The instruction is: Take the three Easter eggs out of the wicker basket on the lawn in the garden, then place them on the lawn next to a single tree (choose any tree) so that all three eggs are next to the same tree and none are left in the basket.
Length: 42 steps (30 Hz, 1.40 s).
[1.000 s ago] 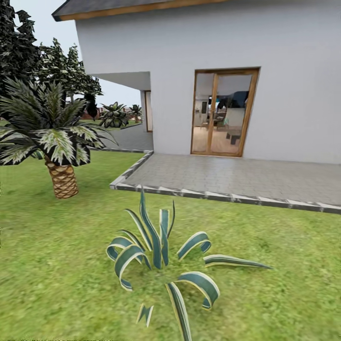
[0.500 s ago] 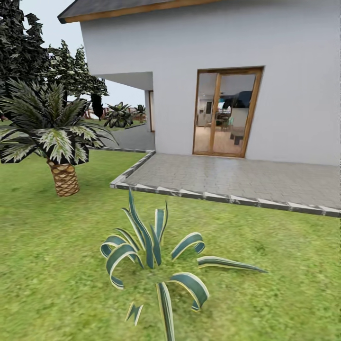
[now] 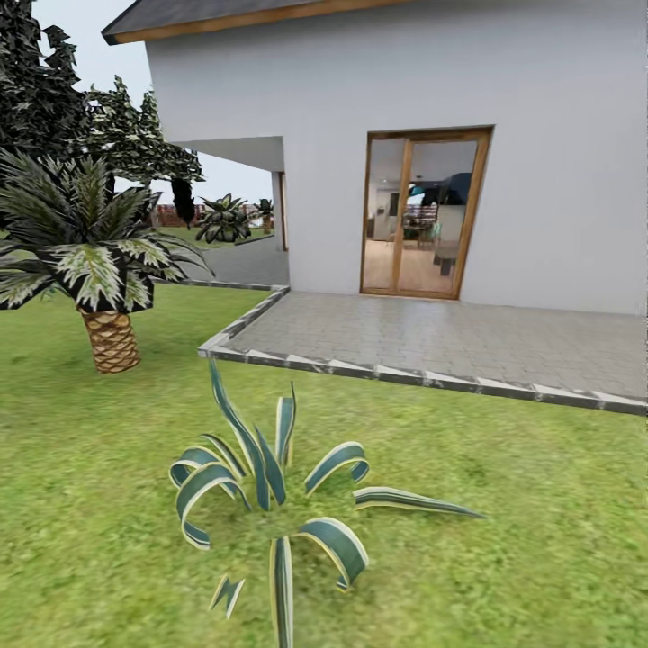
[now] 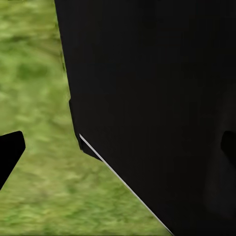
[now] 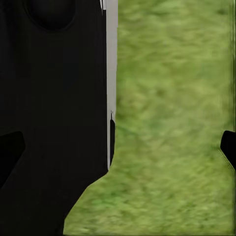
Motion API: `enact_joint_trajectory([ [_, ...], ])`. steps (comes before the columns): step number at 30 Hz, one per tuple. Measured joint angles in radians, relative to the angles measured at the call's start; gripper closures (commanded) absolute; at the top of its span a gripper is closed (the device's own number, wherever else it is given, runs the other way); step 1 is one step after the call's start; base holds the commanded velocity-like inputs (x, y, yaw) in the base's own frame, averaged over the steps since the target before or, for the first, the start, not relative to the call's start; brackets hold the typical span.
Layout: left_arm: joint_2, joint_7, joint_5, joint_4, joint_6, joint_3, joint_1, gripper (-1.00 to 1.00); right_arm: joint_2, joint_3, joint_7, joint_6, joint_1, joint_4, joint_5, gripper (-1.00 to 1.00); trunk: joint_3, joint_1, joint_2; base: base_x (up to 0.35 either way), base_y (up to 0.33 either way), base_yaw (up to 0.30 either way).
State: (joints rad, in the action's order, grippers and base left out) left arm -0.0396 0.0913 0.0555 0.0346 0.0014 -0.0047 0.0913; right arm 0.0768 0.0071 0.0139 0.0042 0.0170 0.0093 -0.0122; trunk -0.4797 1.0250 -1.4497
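Robot facing a white house (image 3: pixel 504 81) across the lawn (image 3: pixel 540 504).
Striped agave (image 3: pixel 270 486) sitting ahead, paved patio (image 3: pixel 450 337) edge beyond; grass lying beneath both grippers, whose opening cannot be judged. Eggs and basket out of sight.

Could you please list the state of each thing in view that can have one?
glass door: shut, room visible through the panes.
striped agave plant: rooted upright in the lawn, leaves splayed and curling.
palm: standing upright, fronds spread.
left gripper: fingertips wide apart, empty.
right gripper: fingertips wide apart, empty.
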Motion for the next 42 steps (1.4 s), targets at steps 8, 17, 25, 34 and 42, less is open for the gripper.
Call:
enact_joint_trajectory([
  [8,0.0,0.0,0.0,0.001,0.0,0.0,0.0,-1.0,0.0,0.0,0.0,0.0,0.0,0.0,0.0,-1.0,0.0,0.0,0.0,0.0,-0.301,0.0],
  [17,0.0,0.0,0.0,0.001,0.0,0.001,0.0,-1.0,0.0,0.0,0.0,0.0,0.0,0.0,0.001,-1.0,0.0,0.0,0.0,0.0,-0.3,0.0],
  [25,0.0,0.0,0.0,0.001,0.0,0.0,0.0,-1.0,0.0,0.001,0.0,0.0,0.0,0.0,0.0,-1.0,0.0,0.0,0.0,0.0,-0.3,0.0],
  [34,0.0,0.0,0.0,0.001,0.0,0.001,0.0,-1.0,0.0,0.001,0.0,0.0,0.0,0.0,-0.001,-1.0,0.0,0.0,0.0,0.0,-0.301,0.0],
  [42,0.0,0.0,0.0,0.001,0.0,0.001,0.0,-1.0,0.0,0.001,0.0,0.0,0.0,0.0,-0.002,-1.0,0.0,0.0,0.0,0.0,-0.3,0.0],
])
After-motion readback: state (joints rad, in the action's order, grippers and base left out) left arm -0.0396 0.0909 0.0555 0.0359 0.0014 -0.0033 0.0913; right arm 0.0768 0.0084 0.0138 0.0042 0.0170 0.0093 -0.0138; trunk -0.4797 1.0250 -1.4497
